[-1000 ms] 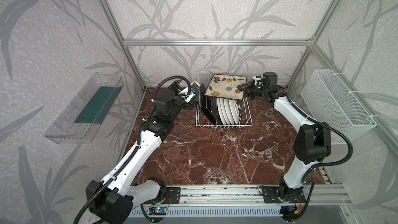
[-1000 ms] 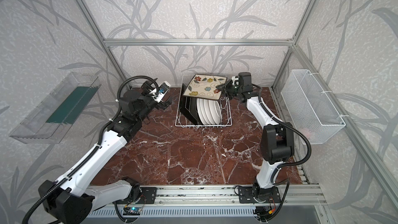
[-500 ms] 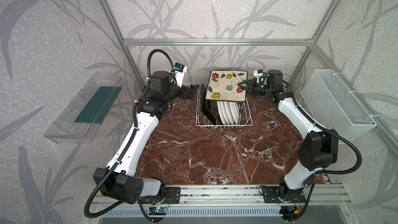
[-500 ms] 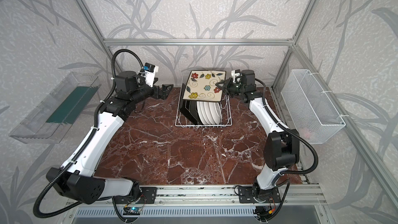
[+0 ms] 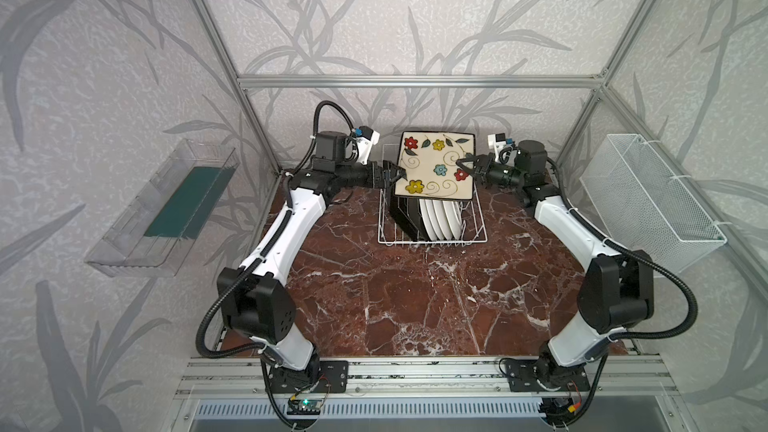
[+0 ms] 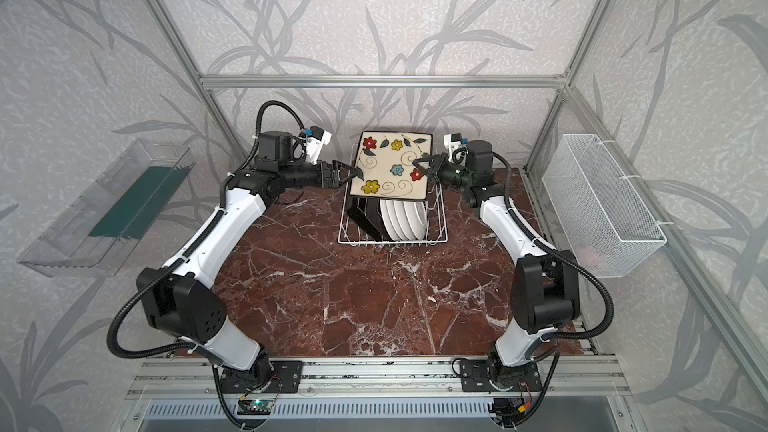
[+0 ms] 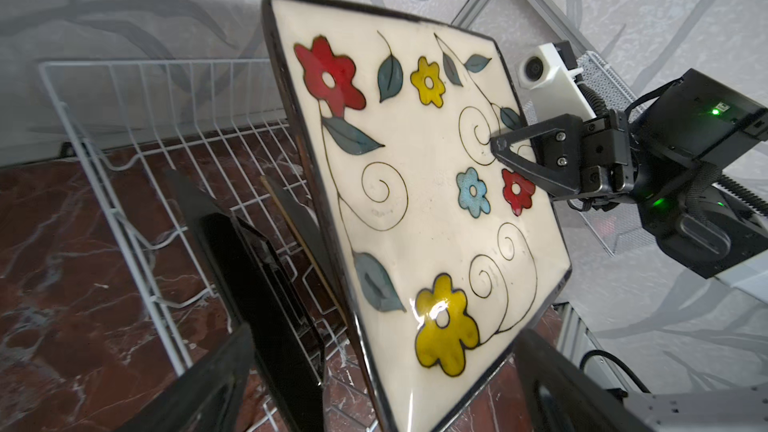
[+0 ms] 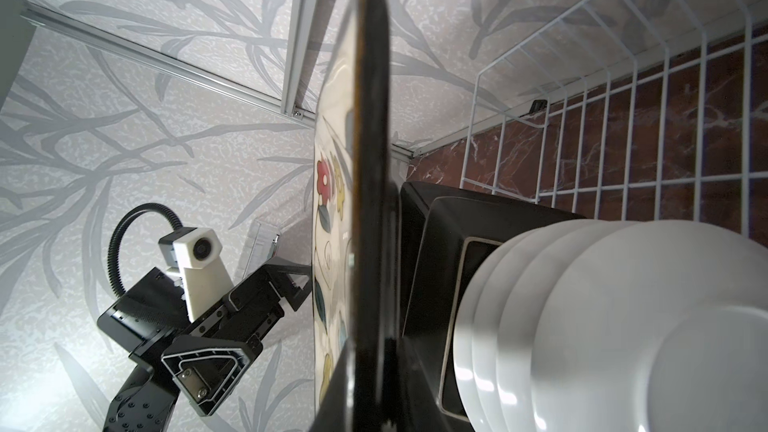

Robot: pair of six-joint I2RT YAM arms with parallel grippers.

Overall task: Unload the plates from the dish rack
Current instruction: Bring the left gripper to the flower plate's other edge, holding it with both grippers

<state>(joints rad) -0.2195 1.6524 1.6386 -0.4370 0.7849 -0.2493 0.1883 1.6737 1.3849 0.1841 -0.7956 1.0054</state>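
While the table (image 5: pixel 415 305) carried the dish rack (image 5: pixel 482 218) at its far side, with other plates (image 5: pixel 440 218) standing inside, the flowered square plate (image 5: pixel 432 170) hung above it, its right edge pinched by the right end effector (image 5: pixel 462 166); the left end effector (image 5: pixel 397 178) gaped wide around its left edge.

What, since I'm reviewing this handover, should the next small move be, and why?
Probably close the left pincer: its open jaws straddle the left edge of the flowered plate, while only the right pincer grips the opposite edge, holding it above the dish rack.
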